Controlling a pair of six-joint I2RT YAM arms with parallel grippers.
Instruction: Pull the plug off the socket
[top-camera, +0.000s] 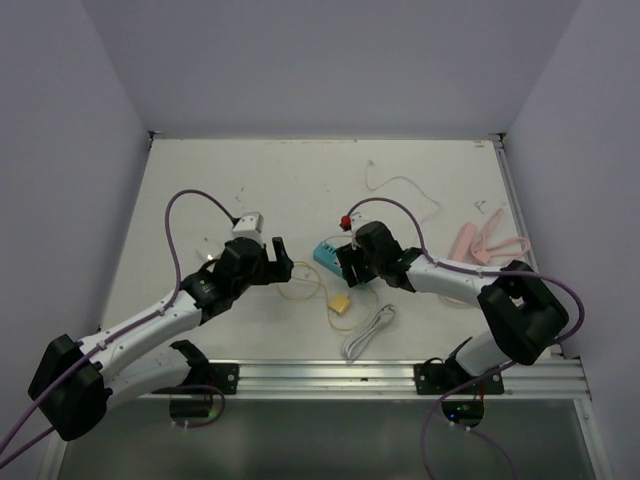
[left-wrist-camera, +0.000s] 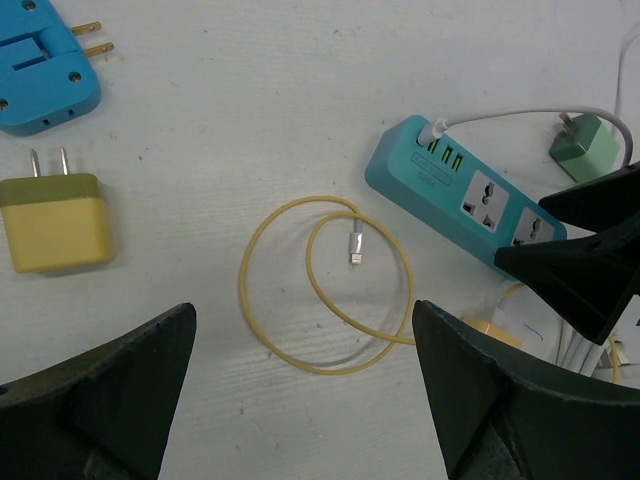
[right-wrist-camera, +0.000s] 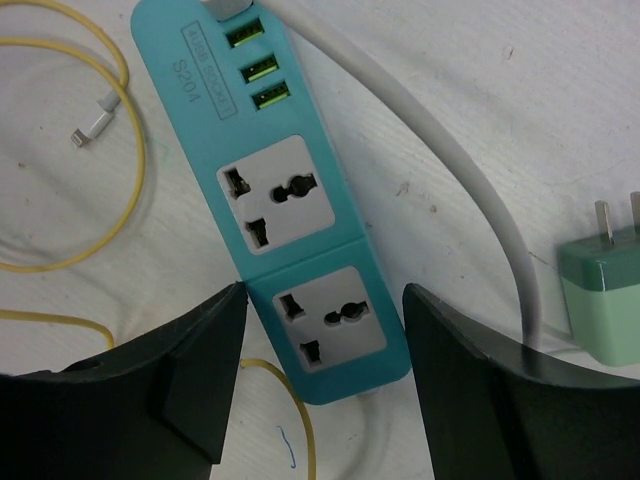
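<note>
A teal power strip (right-wrist-camera: 290, 200) lies flat on the white table, also seen in the top view (top-camera: 328, 256) and the left wrist view (left-wrist-camera: 450, 190). A white USB plug (left-wrist-camera: 437, 130) with a white cable (right-wrist-camera: 470, 180) sits in its end USB port. Both wall sockets are empty. My right gripper (right-wrist-camera: 322, 305) is open and straddles the strip's socket end; its left fingertip (right-wrist-camera: 228, 300) touches the strip's edge, and the right one stands apart. My left gripper (left-wrist-camera: 305, 400) is open and empty over a yellow cable loop (left-wrist-camera: 320, 290), to the left of the strip.
A loose green plug (right-wrist-camera: 605, 290) lies right of the strip. A yellow adapter (left-wrist-camera: 55, 220) and a blue adapter (left-wrist-camera: 40, 70) lie to the left. A coiled white cable (top-camera: 368, 332) lies near the front rail. A pink object (top-camera: 488, 243) lies at the right.
</note>
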